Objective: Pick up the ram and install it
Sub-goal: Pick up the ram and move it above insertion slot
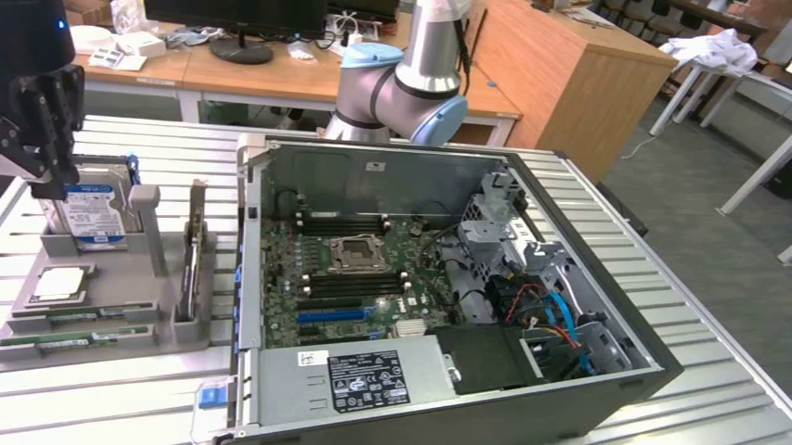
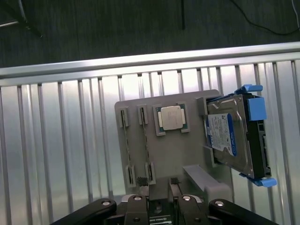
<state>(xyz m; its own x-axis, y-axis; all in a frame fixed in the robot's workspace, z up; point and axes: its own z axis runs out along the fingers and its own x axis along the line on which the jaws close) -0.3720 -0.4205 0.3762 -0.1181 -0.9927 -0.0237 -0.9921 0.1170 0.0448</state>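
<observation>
Inventory of what I cannot make out:

1. My gripper (image 1: 44, 176): the body is cropped by the exterior view's top and left edges. In the wrist view (image 2: 159, 187) the picture's edge cuts off everything behind the fingers.
2. Hard drive (image 1: 93, 218): the upper part is hidden behind my gripper, and the label print is too small to read.
3. Ram (image 1: 69, 319): the pale label is illegible. In the wrist view it sits edge-on in the grey tray (image 2: 192, 154) (a thin line, little more).
4. My arm (image 1: 402, 83): the upper length is cut by the top edge.
5. Computer case (image 1: 359, 181): the near wall runs off the exterior view's lower edge.
6. Power supply sticker (image 1: 367, 378): the text is unreadable.
</observation>
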